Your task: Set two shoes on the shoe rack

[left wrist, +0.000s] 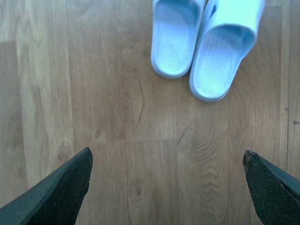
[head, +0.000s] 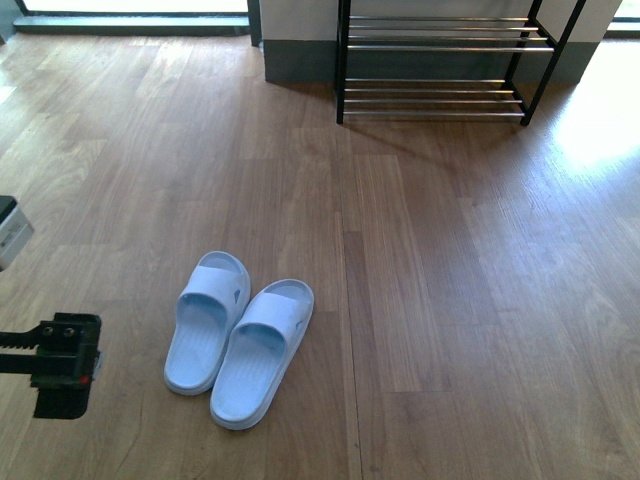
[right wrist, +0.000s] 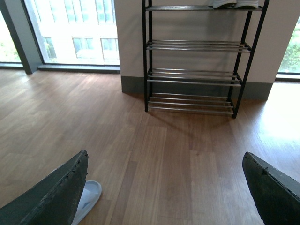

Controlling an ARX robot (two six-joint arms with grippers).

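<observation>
1. In the front view, two pale blue slides lay side by side on the brown wood floor (head: 450, 300). The first slide (head: 207, 322) touched the second slide (head: 262, 352). Each had a wide strap, and the toes pointed toward the shoe rack (head: 440, 48). The rack had a black frame and silver rods, and it stood well apart by the wall. A black bit of the left arm (head: 62, 362) showed at the edge.
2. In the left wrist view, the first slide (left wrist: 176, 35) and second slide (left wrist: 225, 47) showed their heels. The left tool (left wrist: 166, 157) was spread wide over bare floor and held nothing.
3. In the right wrist view, the shoe rack (right wrist: 194, 45) had four shelves. Shoes with white soles (right wrist: 234, 3) sat on the top shelf. The right tool (right wrist: 165, 159) was spread wide and held nothing. One of the slides (right wrist: 88, 199) peeked out beside one of its fingers.
</observation>
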